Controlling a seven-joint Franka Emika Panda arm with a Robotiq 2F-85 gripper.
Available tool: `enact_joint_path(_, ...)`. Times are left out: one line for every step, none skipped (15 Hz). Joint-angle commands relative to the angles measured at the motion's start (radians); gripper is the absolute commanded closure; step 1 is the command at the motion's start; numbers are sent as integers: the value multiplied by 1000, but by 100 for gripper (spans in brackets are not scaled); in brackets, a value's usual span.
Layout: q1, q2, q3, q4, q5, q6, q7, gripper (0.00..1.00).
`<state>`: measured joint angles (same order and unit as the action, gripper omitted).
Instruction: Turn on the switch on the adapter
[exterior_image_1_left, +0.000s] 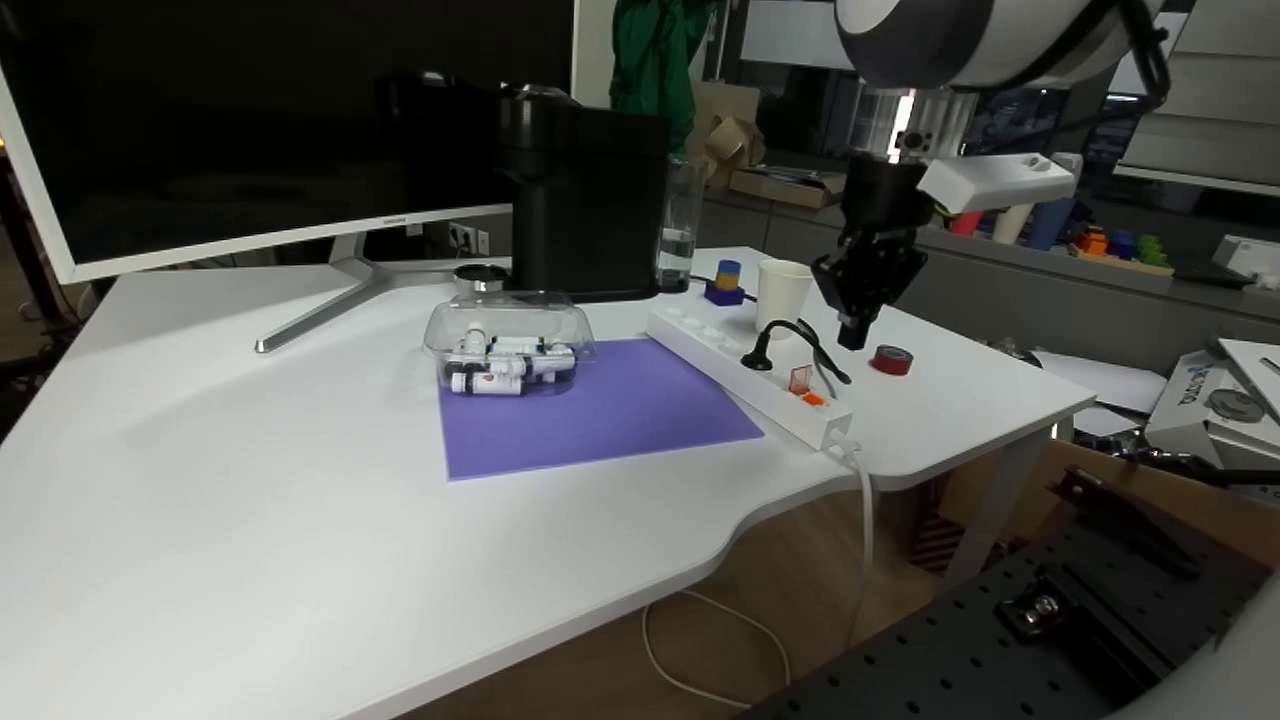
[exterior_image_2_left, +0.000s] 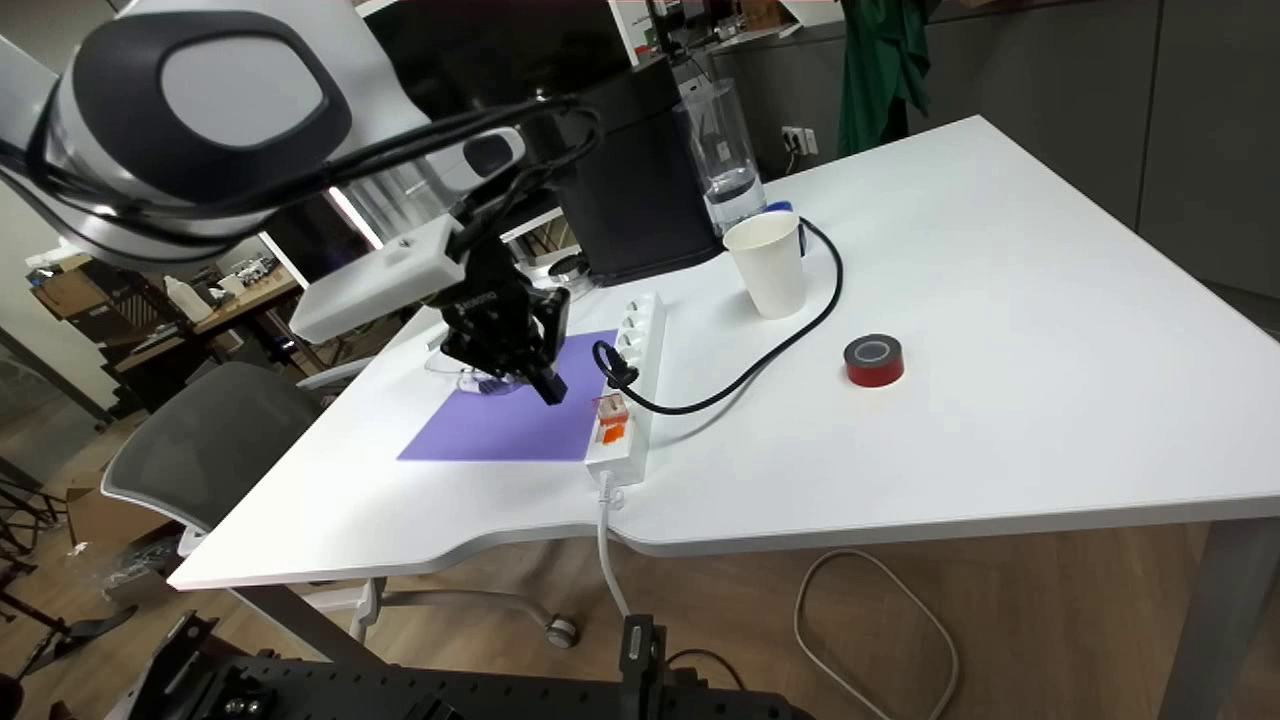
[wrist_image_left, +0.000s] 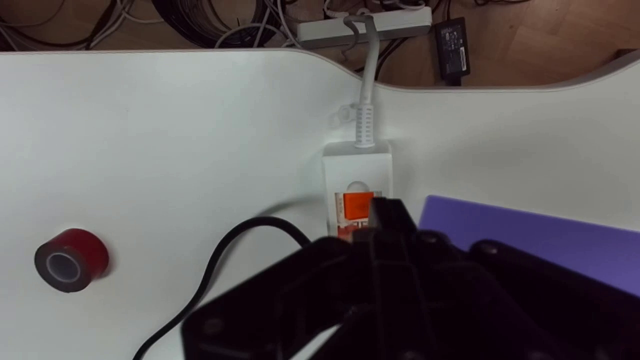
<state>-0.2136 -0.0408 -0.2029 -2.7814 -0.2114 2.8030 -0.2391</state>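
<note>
The adapter is a long white strip on the white table, in both exterior views (exterior_image_1_left: 735, 375) (exterior_image_2_left: 652, 335), with its end in the wrist view (wrist_image_left: 357, 169). The switch is the small orange rocker near its corded end (exterior_image_1_left: 812, 399) (exterior_image_2_left: 613, 434) (wrist_image_left: 355, 205). A clear reddish flap stands raised beside the switch (exterior_image_1_left: 800, 378) (exterior_image_2_left: 611, 409). My gripper (exterior_image_1_left: 853, 335) (exterior_image_2_left: 548, 386) (wrist_image_left: 387, 202) is shut and empty, pointing down above the table, apart from the strip. In the wrist view its fingertips cover the switch's right edge and part of the flap.
A black plug (exterior_image_2_left: 620, 374) with a looping cable sits in the strip beside the switch. A white cup (exterior_image_2_left: 768, 265), a red tape roll (exterior_image_2_left: 873, 360), a purple sheet (exterior_image_1_left: 600, 410), a clear box of tubes (exterior_image_1_left: 510, 345) and a black machine (exterior_image_1_left: 590, 200) stand around. The table's front edge is near the corded end.
</note>
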Motion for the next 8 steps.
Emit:
enact_joint_path(1,71,-1,38,4,13,31,100)
enact_joint_path(2,36,-2,10,2,9,3,99)
enact_joint_path(2,50,-2,15,2,10,5,99)
enact_joint_path(3,59,-2,19,3,11,5,99)
enact_joint_path(3,63,-2,21,3,11,5,100)
enact_joint_path(1,67,-2,28,8,9,-10,100)
enact_joint_path(-1,83,-4,40,17,11,-29,100)
enact_joint_path(-3,94,-4,46,22,18,-43,100)
